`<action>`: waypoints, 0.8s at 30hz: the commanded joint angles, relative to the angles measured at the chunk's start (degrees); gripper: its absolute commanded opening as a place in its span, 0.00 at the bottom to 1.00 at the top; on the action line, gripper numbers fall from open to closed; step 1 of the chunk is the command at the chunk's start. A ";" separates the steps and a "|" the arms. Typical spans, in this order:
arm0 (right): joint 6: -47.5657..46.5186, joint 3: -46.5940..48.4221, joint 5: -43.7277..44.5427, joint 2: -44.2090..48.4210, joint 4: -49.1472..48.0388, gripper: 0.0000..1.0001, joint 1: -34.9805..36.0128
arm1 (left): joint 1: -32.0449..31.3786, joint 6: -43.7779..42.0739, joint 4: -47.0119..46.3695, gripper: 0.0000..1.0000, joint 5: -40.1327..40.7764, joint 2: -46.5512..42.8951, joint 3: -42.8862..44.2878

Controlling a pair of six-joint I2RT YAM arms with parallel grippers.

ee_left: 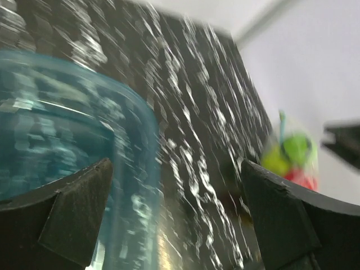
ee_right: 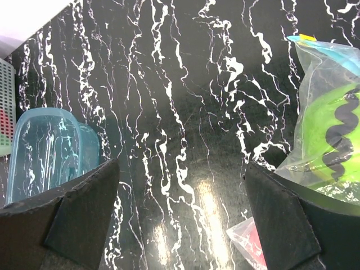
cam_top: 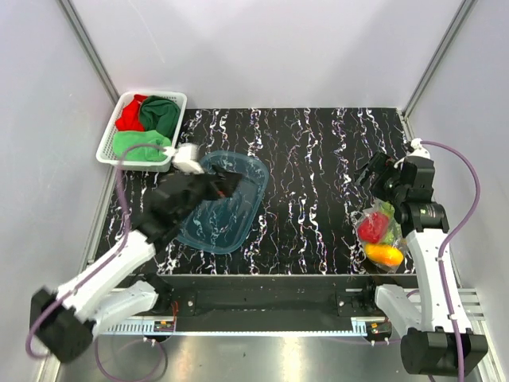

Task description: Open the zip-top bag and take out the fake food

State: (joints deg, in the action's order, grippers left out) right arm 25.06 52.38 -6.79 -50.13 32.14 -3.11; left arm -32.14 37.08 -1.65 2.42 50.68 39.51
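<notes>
The bag [cam_top: 383, 239], food [cam_top: 371, 228] inside, lies at the table's [cam_top: 318, 175] right edge; the right pincer [cam_top: 371, 173] hovers released just beyond it, probably to reach the zip; the left pincer [cam_top: 228, 184], also released, overhangs the tub [cam_top: 231, 228].

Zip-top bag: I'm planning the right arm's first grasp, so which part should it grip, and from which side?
Probably the teal zip strip at the zip-top bag's far end, pinched from above by the open right gripper. That strip is a thin flat edge showing clear of the fake food, which bulges the rest of the pouch.
</notes>
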 commanded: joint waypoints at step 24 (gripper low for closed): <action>3.51 21.54 12.06 -7.79 17.61 1.00 -0.14 | -32.63 7.82 -23.05 0.83 -12.26 77.20 58.58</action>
State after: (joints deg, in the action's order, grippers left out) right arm 28.77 71.79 3.62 -58.52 49.28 -3.11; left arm -64.97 39.51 -16.99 -6.87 126.61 96.33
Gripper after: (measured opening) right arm 0.994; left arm 0.903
